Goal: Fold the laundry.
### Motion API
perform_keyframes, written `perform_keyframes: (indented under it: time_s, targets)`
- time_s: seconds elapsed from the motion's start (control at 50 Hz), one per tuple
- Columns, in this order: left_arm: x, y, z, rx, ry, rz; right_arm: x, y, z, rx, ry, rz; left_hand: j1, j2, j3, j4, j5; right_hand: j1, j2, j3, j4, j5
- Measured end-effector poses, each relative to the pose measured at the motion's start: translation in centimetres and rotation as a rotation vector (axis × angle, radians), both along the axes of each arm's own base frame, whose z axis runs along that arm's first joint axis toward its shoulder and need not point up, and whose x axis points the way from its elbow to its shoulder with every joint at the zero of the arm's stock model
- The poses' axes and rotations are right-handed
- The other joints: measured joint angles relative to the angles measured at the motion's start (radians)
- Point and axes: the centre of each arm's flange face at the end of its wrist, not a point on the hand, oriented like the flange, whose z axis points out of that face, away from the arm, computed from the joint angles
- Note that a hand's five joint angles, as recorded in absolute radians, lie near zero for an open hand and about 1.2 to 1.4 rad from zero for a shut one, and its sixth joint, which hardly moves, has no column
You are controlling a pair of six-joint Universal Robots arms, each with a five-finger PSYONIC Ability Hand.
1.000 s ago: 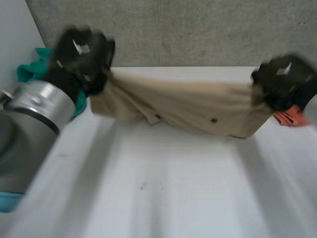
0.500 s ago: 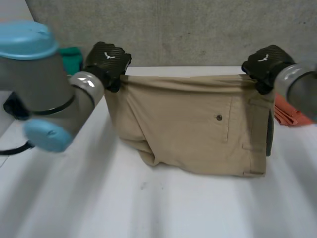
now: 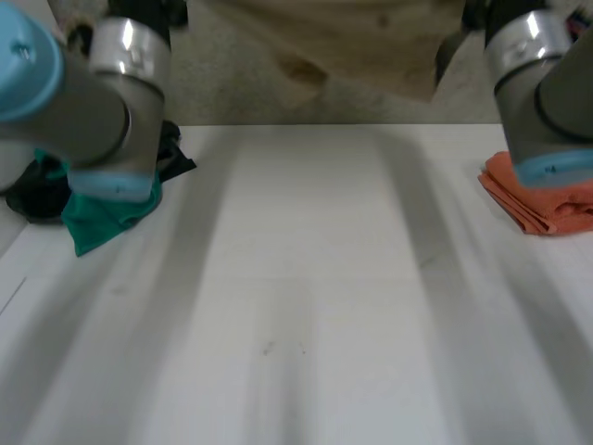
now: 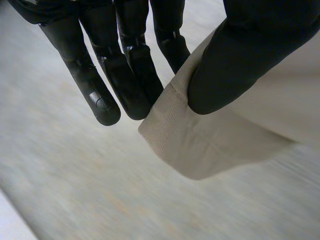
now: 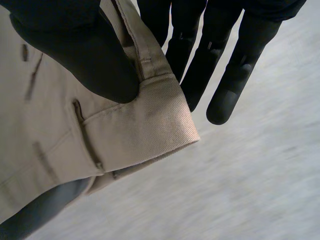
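trousers (image 3: 371, 42) tan | cloth pile (image 3: 542, 199) orange | rag (image 3: 102, 222) green | table (image 3: 306, 306) white

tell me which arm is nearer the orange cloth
Right. The right arm hangs just over the orange cloth; the left arm is across the table, by the green cloth.

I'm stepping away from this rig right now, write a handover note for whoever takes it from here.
Left hand: thumb and fingers pinch one end corner of the khaki trousers.
Right hand: pinches the waistband corner at the other end.
The trousers hang stretched between both hands, high above the far side of the table.
Done: an orange cloth lies folded by the right arm.
Left: lay the trousers down and fold them; a green cloth and a black cloth lie bunched by the left arm.
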Motion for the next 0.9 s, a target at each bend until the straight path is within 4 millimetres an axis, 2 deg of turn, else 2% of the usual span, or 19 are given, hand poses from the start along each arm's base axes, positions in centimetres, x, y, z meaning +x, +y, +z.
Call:
perform_keyframes:
  time_s: [0.04, 0.1, 0.12, 0.14, 0.18, 0.2, 0.22, 0.24, 0.26, 0.28, 0.34, 0.38, 0.4, 0.44, 0.48, 0.52, 0.64, 0.76, 0.9]
  targets:
    - [0.2, 0.7, -2.6, 0.089, -0.037, -0.007, 0.1, -0.1, -2.4, 0.106, 0.039, 0.009, 0.001, 0.0, 0.002, 0.0, 0.0, 0.0, 0.0, 0.0, 0.0, 0.0]
    - [0.4, 2.0, -7.1, 0.222, -0.1, -0.018, 0.3, -0.2, -7.3, 0.275, 0.104, 0.019, 0.001, 0.001, 0.002, 0.0, 0.0, 0.0, 0.0, 0.0, 0.0, 0.0]
    - [0.5, 2.2, -7.8, 0.241, -0.11, -0.019, 0.3, -0.2, -8.0, 0.297, 0.113, 0.02, 0.001, 0.001, 0.002, 0.0, 0.0, 0.0, 0.0, 0.0, 0.0, 0.0]
    - [0.5, 2.8, -9.4, 0.288, -0.134, -0.024, 0.3, -0.3, -9.1, 0.332, 0.127, 0.022, 0.001, 0.001, 0.002, 0.0, 0.0, 0.0, 0.0, 0.0, 0.0, 0.0]
    - [0.6, 3.8, -12.4, 0.37, -0.179, -0.032, 0.4, -0.2, -13.2, 0.444, 0.17, 0.024, 0.001, 0.001, 0.002, 0.0, 0.0, 0.0, 0.0, 0.0, 0.0, 0.0]
    - [0.6, 4.4, -14.0, 0.413, -0.204, -0.036, 0.4, -0.1, -14.9, 0.488, 0.188, 0.025, 0.001, 0.001, 0.002, 0.0, 0.0, 0.0, 0.0, 0.0, 0.0, 0.0]
    - [0.6, 4.8, -15.0, 0.441, -0.22, -0.037, 0.4, -0.1, -15.6, 0.506, 0.196, 0.026, 0.001, 0.001, 0.002, 0.0, 0.0, 0.0, 0.0, 0.0, 0.0, 0.0]
    - [0.6, 5.6, -16.9, 0.494, -0.252, -0.039, 0.5, 0.2, -17.7, 0.563, 0.22, 0.027, 0.001, 0.001, 0.002, 0.0, 0.0, 0.0, 0.0, 0.0, 0.0, 0.0]
    - [0.6, 5.6, -16.9, 0.494, -0.252, -0.039, 0.5, 0.2, -17.7, 0.563, 0.22, 0.027, 0.001, 0.001, 0.002, 0.0, 0.0, 0.0, 0.0, 0.0, 0.0, 0.0]
    - [0.9, 6.9, -19.4, 0.573, -0.299, -0.033, 0.4, 0.8, -20.0, 0.63, 0.249, 0.03, 0.001, 0.001, 0.002, 0.0, 0.0, 0.0, 0.0, 0.0, 0.0, 0.0]
    - [1.7, 8.9, -22.0, 0.695, -0.365, 0.007, 0.0, 2.4, -22.5, 0.743, 0.298, 0.034, 0.001, 0.001, 0.002, 0.0, 0.0, 0.0, 0.008, 0.0, 0.0, 0.0]
    - [2.2, 9.7, -22.4, 0.734, -0.384, 0.031, -0.2, 3.1, -22.8, 0.782, 0.314, 0.037, 0.001, 0.001, 0.002, 0.0, 0.0, 0.0, 0.009, 0.003, 0.0, 0.0]
    - [3.0, 10.6, -22.5, 0.777, -0.405, 0.062, -0.7, 4.3, -22.8, 0.834, 0.335, 0.042, 0.001, 0.001, 0.002, 0.0, 0.0, 0.0, 0.009, 0.003, 0.0, 0.0]
    - [4.1, 11.9, -22.2, 0.827, -0.428, 0.105, -1.4, 6.2, -22.3, 0.897, 0.36, 0.051, 0.001, 0.001, 0.002, 0.0, 0.0, 0.0, 0.009, 0.003, 0.0, 0.0]
    - [4.6, 12.5, -21.8, 0.844, -0.436, 0.117, -1.8, 7.2, -21.9, 0.921, 0.369, 0.054, 0.001, 0.001, 0.002, 0.0, 0.0, 0.0, 0.009, 0.003, 0.0, 0.0]
    - [5.6, 14.2, -21.1, 0.874, -0.449, 0.126, -2.5, 9.1, -21.2, 0.961, 0.384, 0.059, 0.001, 0.001, 0.002, 0.0, 0.0, 0.0, 0.009, 0.003, 0.0, 0.0]
    - [6.1, 17.3, -20.3, 0.918, -0.438, 0.081, -3.7, 12.2, -21.5, 1.033, 0.406, 0.081, 0.001, 0.001, 0.002, 0.001, 0.0, 0.0, 0.009, 0.003, 0.0, 0.0]
    - [5.7, 19.4, -20.3, 0.969, -0.42, 0.02, -4.1, 14.1, -22.7, 1.085, 0.42, 0.113, -0.285, -0.33, -0.319, -0.329, -0.297, 0.0, 0.014, 0.011, 0.0, 0.0]
    - [5.8, 19.9, -19.6, 0.99, -0.425, 0.011, -4.4, 15.1, -22.7, 1.076, 0.412, 0.125, -0.576, -0.646, -0.639, -0.647, -0.618, 0.0, 0.015, 0.011, 0.0, 0.0]
